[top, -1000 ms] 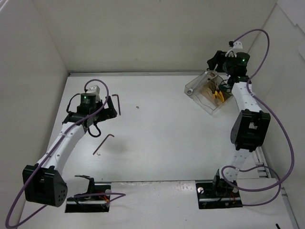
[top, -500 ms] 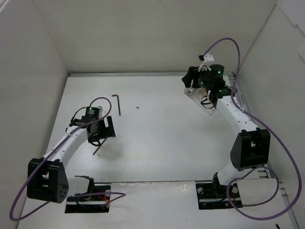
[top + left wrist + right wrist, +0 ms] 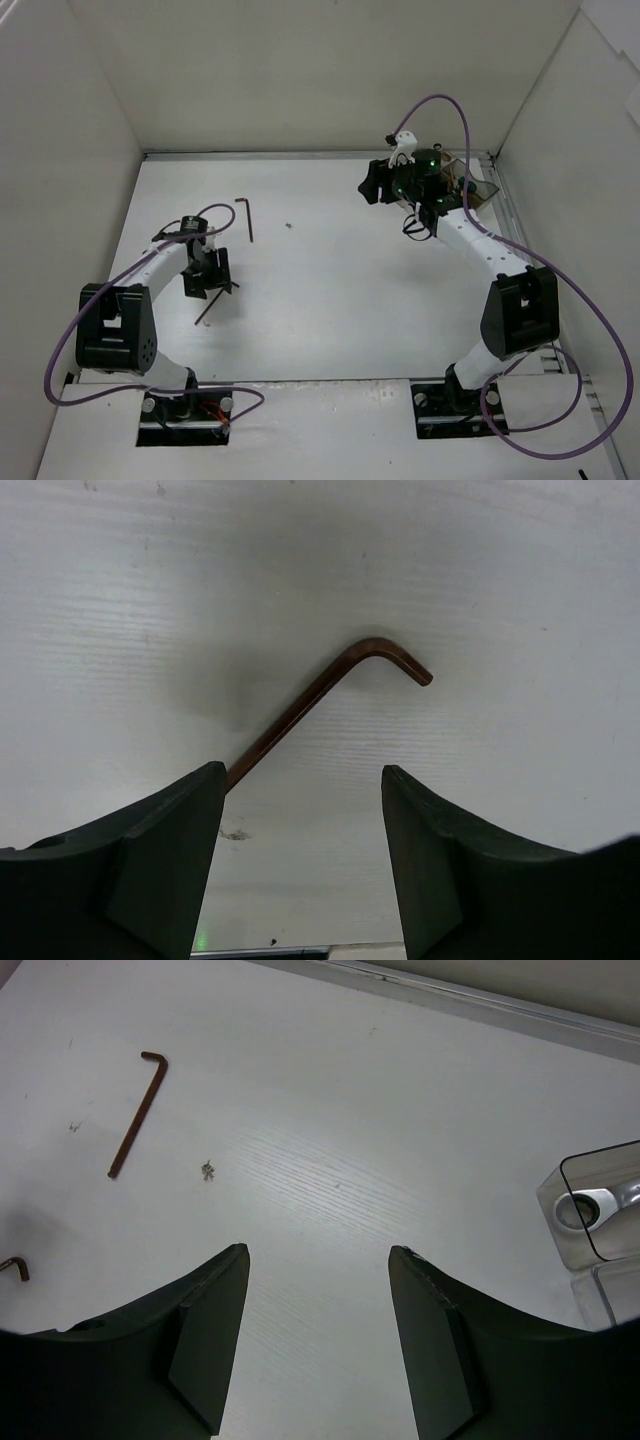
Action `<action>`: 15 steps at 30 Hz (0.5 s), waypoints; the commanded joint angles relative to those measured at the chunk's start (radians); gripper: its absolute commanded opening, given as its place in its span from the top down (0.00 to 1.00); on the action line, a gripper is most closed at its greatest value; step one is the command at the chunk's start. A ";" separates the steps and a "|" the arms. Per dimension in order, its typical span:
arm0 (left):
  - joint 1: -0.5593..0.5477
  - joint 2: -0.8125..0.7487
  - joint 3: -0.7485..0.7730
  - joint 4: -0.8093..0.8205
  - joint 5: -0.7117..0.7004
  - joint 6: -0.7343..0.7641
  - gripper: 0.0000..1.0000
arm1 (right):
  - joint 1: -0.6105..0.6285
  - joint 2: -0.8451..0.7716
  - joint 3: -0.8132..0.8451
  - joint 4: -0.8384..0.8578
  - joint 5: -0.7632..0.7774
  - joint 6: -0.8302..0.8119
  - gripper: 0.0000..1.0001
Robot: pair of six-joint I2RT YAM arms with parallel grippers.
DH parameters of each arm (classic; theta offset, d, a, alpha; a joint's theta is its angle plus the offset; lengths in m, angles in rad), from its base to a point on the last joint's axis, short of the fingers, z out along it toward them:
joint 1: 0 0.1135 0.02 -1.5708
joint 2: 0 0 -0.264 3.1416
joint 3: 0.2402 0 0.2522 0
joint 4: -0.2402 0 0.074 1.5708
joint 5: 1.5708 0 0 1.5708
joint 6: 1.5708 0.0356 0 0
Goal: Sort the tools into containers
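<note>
- Top view, against a second ago: the left gripper (image 3: 208, 280) has drawn back from beside the far key (image 3: 248, 218) and now hangs over the near key (image 3: 205, 312). The right gripper (image 3: 372, 186) has swung left off the box (image 3: 480, 188), which the right arm now mostly hides.
- Top view, now: both keys lie loose on the table (image 3: 330, 290), well apart from the box at the far right. The near key runs slantwise, its long leg toward the near left and its bend toward the far right. The left gripper covers only a short part near its bend. The far key lies roughly near-to-far, with its bend at the far end.
- Left wrist: the jaws stand apart with only bare table between them. The near key's long leg comes out at the left finger's tip and climbs slantwise to a bend ahead of the jaws. It therefore sits off toward the left finger, not centred in the gap. In my judgement the grasp turns on shifting over that leg and squaring to it.
- Right wrist: the jaws stand apart and empty. The far key lies ahead to the left and well away. The near key's bent tip shows at the left edge. The box is off to the right, with a wrench (image 3: 592, 1205) showing its ring end inside.
- Nearer arm: the left, for both keys.
- Count: two keys on the table, one box, and one wrench seen in it. The box's other contents cannot be told.
</note>
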 commanded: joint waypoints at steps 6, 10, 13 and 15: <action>0.015 0.037 0.059 -0.022 -0.025 0.068 0.45 | 0.002 -0.034 -0.004 0.107 -0.038 0.007 0.45; 0.015 0.083 0.067 -0.030 -0.018 0.079 0.48 | 0.005 -0.028 -0.005 0.115 -0.044 0.011 0.45; 0.015 0.114 0.070 -0.029 -0.020 0.075 0.56 | 0.003 -0.027 -0.005 0.124 -0.048 0.013 0.45; 0.015 0.129 0.071 -0.029 -0.017 0.067 0.61 | 0.000 -0.024 -0.004 0.130 -0.048 0.017 0.45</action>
